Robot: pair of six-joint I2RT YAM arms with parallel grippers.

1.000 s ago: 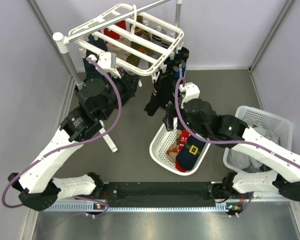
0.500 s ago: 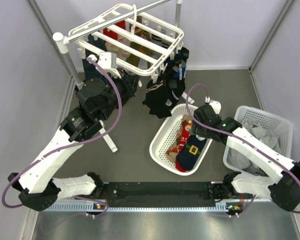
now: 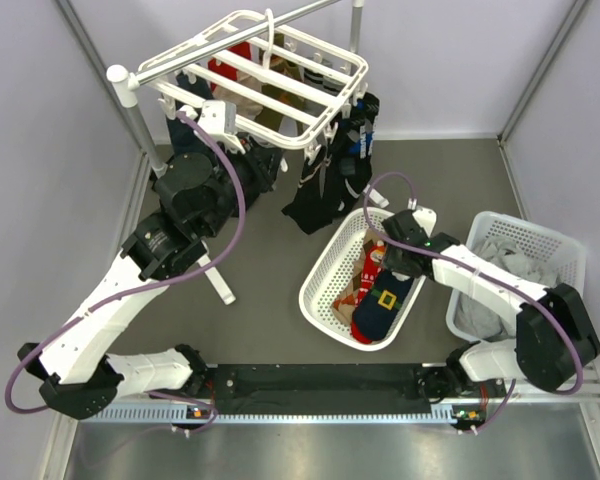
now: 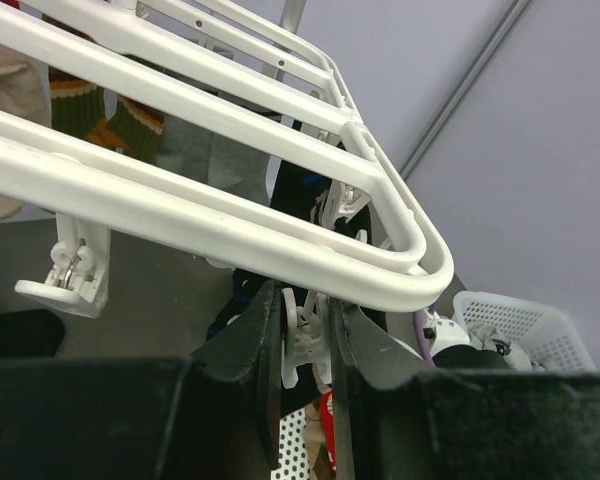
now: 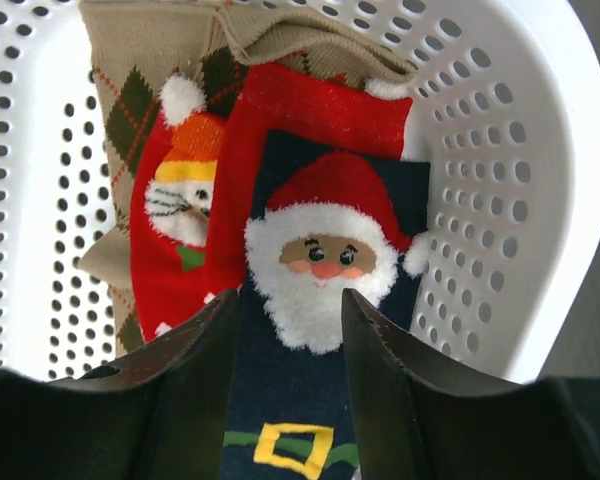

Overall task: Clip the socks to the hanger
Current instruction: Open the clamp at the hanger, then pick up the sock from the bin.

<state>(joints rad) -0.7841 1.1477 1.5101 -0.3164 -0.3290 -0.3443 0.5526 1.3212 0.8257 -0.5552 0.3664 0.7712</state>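
The white hanger (image 3: pixel 250 75) hangs at the back, with several socks clipped under it. A dark sock (image 3: pixel 320 190) dangles from its near right corner. In the left wrist view my left gripper (image 4: pixel 307 305) is shut on a small white clip (image 4: pixel 302 345) just below the hanger's corner bar (image 4: pixel 380 270). My right gripper (image 5: pixel 290 300) is open over a white basket (image 5: pixel 520 180), with nothing between its fingers. Under it lies a navy sock (image 5: pixel 320 250) with a Santa face and yellow buckle. A red sock (image 5: pixel 175 270) and a beige argyle one (image 5: pixel 130 60) lie beside it.
The sock basket (image 3: pixel 315 290) stands mid-floor in front of the right arm. A second white basket (image 3: pixel 540 235) with grey laundry is at the right. The hanger's stand pole (image 3: pixel 140 110) and foot (image 3: pixel 220 285) are on the left. Grey walls close in on both sides.
My right gripper has left the hanging dark sock and dropped over the basket, its jaws narrowing. The dark sock now swings free from the hanger. The left arm has barely moved.
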